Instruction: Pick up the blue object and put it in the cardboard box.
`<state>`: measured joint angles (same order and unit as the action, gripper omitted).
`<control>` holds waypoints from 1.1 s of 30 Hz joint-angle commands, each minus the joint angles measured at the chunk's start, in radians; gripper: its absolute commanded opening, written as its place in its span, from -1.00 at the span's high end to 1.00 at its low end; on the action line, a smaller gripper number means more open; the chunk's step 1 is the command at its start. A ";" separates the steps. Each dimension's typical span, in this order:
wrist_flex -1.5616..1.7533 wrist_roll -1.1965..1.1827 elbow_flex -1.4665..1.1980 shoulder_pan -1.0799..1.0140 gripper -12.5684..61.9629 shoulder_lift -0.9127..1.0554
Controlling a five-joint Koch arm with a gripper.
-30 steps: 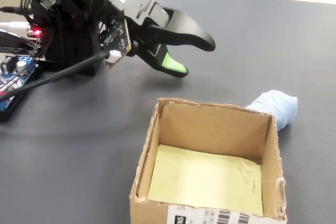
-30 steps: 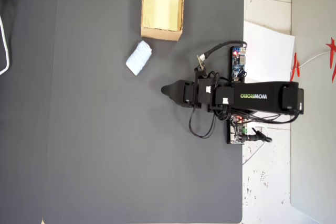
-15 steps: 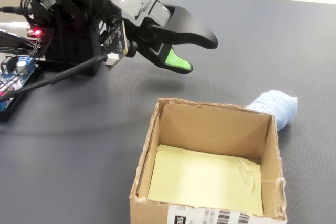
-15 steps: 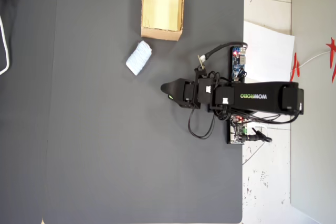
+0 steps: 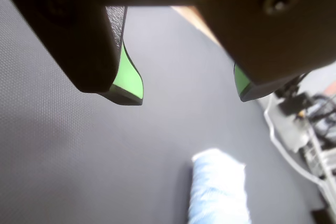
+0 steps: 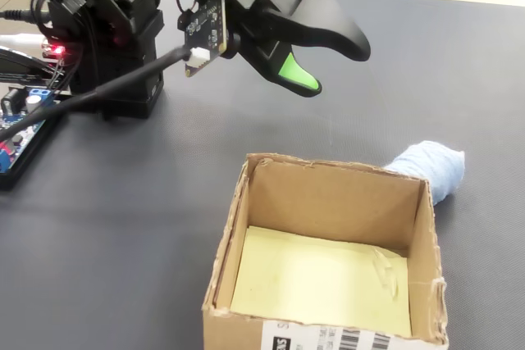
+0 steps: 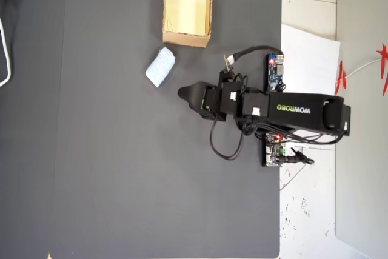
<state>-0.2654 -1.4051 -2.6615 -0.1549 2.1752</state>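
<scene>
The claw (image 5: 186,98) hangs in the air over the dark bench (image 7: 121,180). Its two green-tipped jaws are spread wide and hold nothing. The blue object (image 7: 160,67) lies on the bench just beside the cardboard box (image 7: 167,10), near one corner, and a little way from the claw. In the wrist view it shows below the jaws. The box has only its yellow floor inside.

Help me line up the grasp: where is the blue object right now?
In the overhead view the blue object lies on the dark mat, just below-left of the cardboard box and up-left of the open end effector, touching neither.
</scene>
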 commanded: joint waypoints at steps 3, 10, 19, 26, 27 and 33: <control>-0.034 0.002 0.155 -0.031 -0.22 -0.100; -0.081 0.034 0.347 -0.084 -0.22 -0.319; -0.114 0.034 0.588 -0.176 -0.22 -0.606; -0.141 0.028 0.742 -0.227 -0.22 -0.788; -0.147 0.026 0.750 -0.227 -0.22 -0.802; -0.146 0.018 0.742 -0.225 0.08 -0.830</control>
<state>-0.4157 -1.3683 -1.9558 -0.3835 1.3438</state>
